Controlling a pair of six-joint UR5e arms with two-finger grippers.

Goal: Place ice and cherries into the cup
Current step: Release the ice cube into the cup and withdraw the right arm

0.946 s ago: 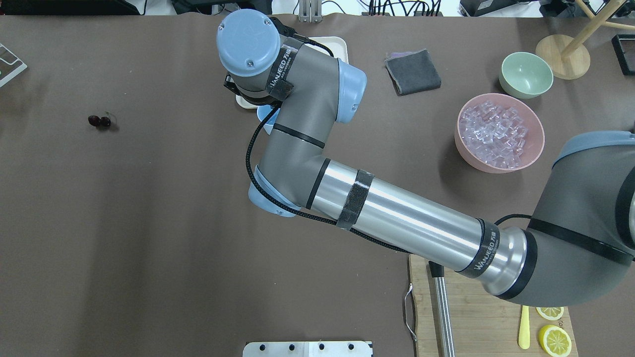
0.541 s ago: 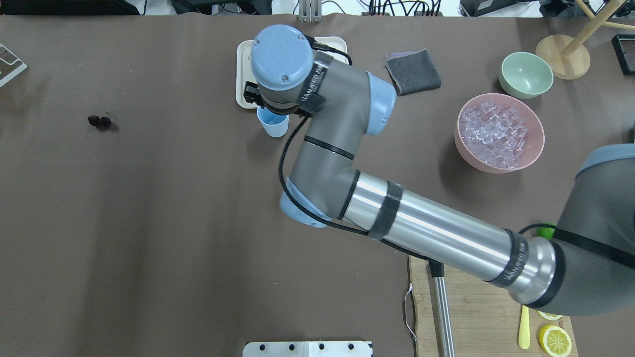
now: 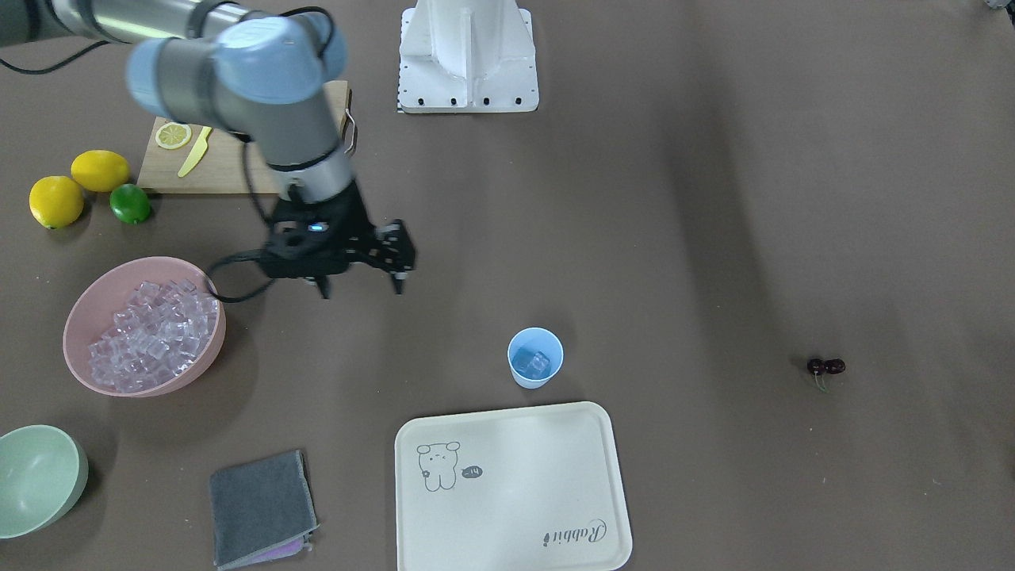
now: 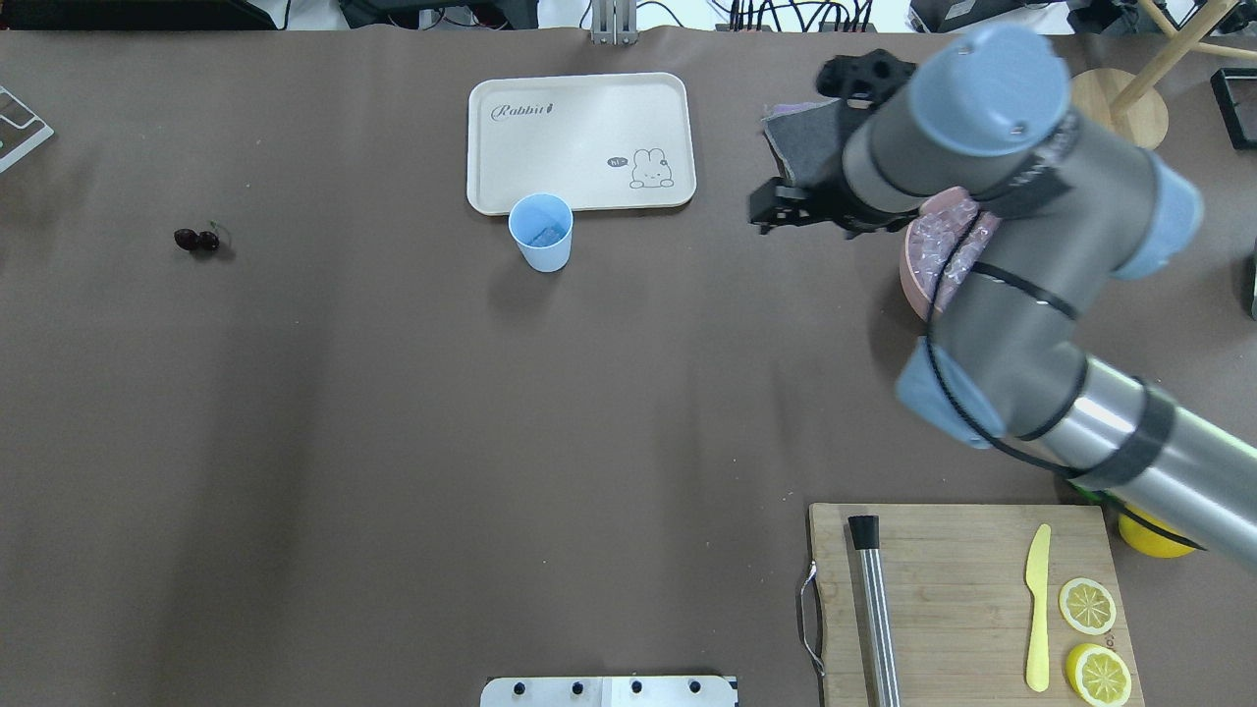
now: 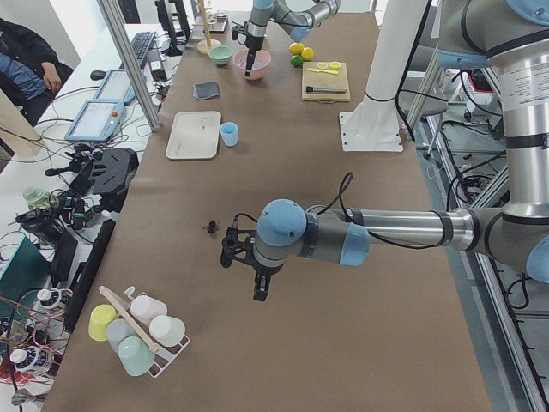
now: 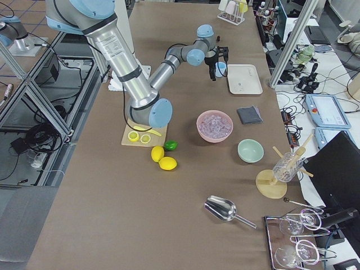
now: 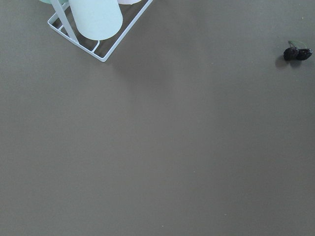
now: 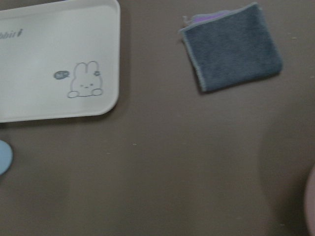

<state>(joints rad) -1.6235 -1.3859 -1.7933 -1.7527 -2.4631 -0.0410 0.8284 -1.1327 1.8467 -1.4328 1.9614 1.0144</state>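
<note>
right arm has swung off the small light-blue plastic cup [image 4: 540, 231] and back toward the wide pink bowl [image 3: 151, 388] since half a second ago, so the cup is now uncovered in the overhead view. right tool [image 3: 361, 289] hangs over the brown counter [image 3: 674, 238] between bowl and cup, nearer the bowl, fingers spread wide with nothing between them. cup stands upright on the counter, just beside the long edge of the cream rectangular tray with a rabbit print [image 3: 515, 492], not on it. clear glassy ice cubes [image 3: 533, 363] show at the bottom of the cup, count unclear; a heap of the same cubes fills the pink bowl. pair of dark red cherries on thin green stems [image 3: 825, 366] lies on bare counter, well apart from the cup toward the robot's left, same spot as before. left tool [image 5: 244, 275] shows only in the left side view, high over the counter near the cherries; can't tell if it's spread or closed. left wrist camera has the cherries in its upper right corner and a white wire rack holding pale cups [image 7: 125, 34] upper left, no fingers in frame. right wrist camera looks down on the tray corner and a folded grey cloth [image 3: 262, 507], blurred, with slivers of cup and pink bowl at its edges. pale green bowl [image 3: 40, 476] sits near the pink bowl, apart from it.
</note>
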